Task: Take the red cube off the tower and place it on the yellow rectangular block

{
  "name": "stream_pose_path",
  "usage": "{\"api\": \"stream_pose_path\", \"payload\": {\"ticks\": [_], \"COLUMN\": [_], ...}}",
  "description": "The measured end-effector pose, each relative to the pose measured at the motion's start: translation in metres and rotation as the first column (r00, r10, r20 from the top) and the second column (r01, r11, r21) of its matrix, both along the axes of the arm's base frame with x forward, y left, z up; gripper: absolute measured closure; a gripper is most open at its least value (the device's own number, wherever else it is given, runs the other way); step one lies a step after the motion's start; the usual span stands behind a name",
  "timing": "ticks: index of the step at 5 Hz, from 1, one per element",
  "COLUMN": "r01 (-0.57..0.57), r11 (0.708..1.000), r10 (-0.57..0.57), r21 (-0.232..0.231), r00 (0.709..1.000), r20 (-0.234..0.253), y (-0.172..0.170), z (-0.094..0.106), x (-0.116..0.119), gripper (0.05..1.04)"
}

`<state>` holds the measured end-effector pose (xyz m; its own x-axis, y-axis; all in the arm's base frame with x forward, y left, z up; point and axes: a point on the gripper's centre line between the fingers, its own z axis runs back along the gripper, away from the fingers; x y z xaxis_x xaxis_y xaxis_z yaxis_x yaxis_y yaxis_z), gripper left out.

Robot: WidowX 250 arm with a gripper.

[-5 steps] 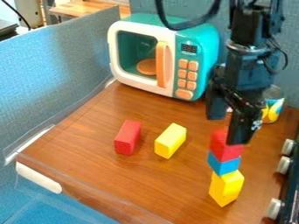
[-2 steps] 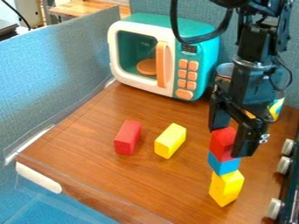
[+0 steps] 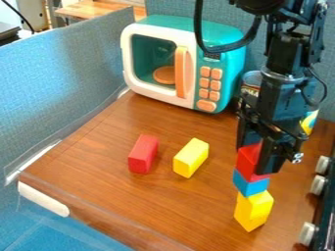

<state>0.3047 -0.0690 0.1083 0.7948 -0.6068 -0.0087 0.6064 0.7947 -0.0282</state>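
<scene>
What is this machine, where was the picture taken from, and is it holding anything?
The black machine is a robot arm; the gripper at its lower end works like a hand. A fixed camera looks down at a slant on the wooden surface. Toward the right stands a stack: red cube on top, blue block next, yellow block at the bottom. Left of it lie another red block and a yellow rectangular block, with a toy microwave behind. The gripper is at the red cube; whether it grips it, I can't tell.
</scene>
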Motion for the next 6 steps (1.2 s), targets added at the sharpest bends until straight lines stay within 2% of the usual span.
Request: {"api": "stream_pose_path", "payload": {"ticks": [2, 3, 4, 5, 6], "r01": [-0.034, -0.127, -0.192, -0.274, -0.383], "r11": [0.999, 0.989, 0.975, 0.955, 0.923], "r10": [0.034, 0.131, 0.198, 0.28, 0.384], "r21": [-0.025, -0.079, -0.112, -0.11, -0.036], "r00": [0.999, 0.99, 0.979, 0.959, 0.922], "r20": [-0.012, 0.044, 0.039, 0.044, 0.053], "y": [0.003, 0.024, 0.037, 0.057, 0.071], "z": [0.001, 0.025, 0.031, 0.035, 0.018], "x": [-0.001, 0.0, 0.0, 0.004, 0.011], "gripper": [0.498, 0.498, 0.498, 0.498, 0.498]}}
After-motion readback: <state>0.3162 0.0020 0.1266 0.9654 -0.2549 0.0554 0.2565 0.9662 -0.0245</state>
